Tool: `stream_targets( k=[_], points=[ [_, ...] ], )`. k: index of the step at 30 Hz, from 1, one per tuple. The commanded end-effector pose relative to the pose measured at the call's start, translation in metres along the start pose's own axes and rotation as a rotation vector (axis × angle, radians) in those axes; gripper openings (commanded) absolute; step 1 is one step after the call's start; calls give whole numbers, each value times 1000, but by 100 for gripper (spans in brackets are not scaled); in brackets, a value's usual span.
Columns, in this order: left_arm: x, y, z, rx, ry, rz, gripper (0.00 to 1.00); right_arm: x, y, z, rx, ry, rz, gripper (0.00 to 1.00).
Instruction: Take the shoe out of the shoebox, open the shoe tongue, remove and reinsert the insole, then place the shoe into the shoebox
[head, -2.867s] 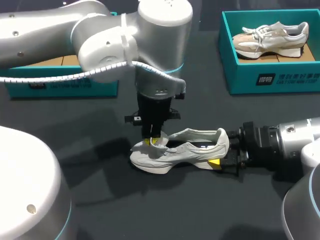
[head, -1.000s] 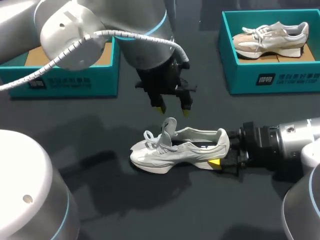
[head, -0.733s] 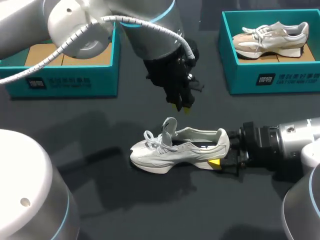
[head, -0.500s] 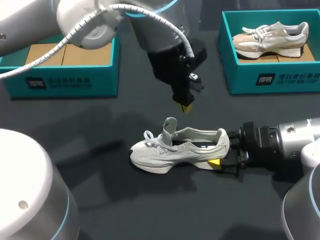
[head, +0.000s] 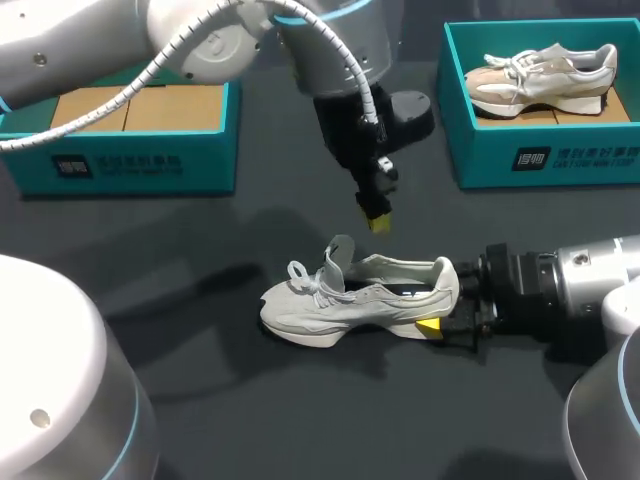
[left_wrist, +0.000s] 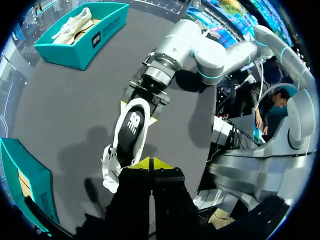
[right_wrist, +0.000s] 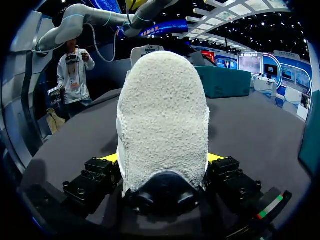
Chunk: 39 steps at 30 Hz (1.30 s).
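Observation:
A light grey shoe (head: 355, 300) stands upright on the dark table, its tongue (head: 339, 250) pulled up. My right gripper (head: 441, 303) comes in low from the right and is shut on the shoe's heel (right_wrist: 162, 115), a yellow tip on each side. My left gripper (head: 379, 222) hangs shut and empty a little above the shoe's opening. From the left wrist view, the shut tips (left_wrist: 150, 163) look down into the shoe, where the dark insole (left_wrist: 131, 131) shows. My right gripper (left_wrist: 138, 111) holds the far end there.
A teal shoebox (head: 130, 165) with a bare cardboard floor stands at the back left. Another teal shoebox (head: 500, 160) at the back right holds a beige and white shoe (head: 540, 75). My left arm's big links fill the near left corner.
My left gripper has let go of the tongue, risen, swung right over the shoe and shut its fingers. The tongue now stands up. The right gripper and the shoe have not moved.

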<state>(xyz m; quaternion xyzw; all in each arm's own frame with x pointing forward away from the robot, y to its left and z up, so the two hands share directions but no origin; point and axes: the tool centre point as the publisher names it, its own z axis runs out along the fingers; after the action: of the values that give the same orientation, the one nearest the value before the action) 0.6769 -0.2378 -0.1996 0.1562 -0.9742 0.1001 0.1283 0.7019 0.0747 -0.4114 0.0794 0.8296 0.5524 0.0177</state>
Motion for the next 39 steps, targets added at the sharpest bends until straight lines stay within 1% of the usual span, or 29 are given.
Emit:
stream_targets(
  k=[1, 4, 15, 18, 19, 22, 25, 32, 39],
  points=[
    [-2, -2, 18, 13, -21, 189, 0, 1, 1, 0, 4, -1, 1, 0],
    [-7, -3, 30, -17, -95, 221, 0, 1, 1, 0, 4, -1, 1, 0],
    [-7, -3, 30, -17, -95, 221, 0, 1, 1, 0, 4, -1, 1, 0],
    [-16, -7, 46, -11, -66, 283, 0, 1, 1, 0, 4, -1, 1, 0],
    [-18, -8, 50, -26, -71, 283, 0, 1, 1, 0, 4, -1, 1, 0],
    [-24, -14, 63, -37, -78, 310, 0, 1, 1, 0, 4, -1, 1, 0],
    [-28, -19, 73, -19, -68, 343, 0, 1, 1, 0, 4, -1, 1, 0],
    [-30, -25, 96, -37, -49, 384, 0, 1, 1, 0, 4, -1, 1, 0],
    [-36, -29, 120, -59, -27, 385, 0, 1, 1, 0, 4, -1, 1, 0]
  ],
)
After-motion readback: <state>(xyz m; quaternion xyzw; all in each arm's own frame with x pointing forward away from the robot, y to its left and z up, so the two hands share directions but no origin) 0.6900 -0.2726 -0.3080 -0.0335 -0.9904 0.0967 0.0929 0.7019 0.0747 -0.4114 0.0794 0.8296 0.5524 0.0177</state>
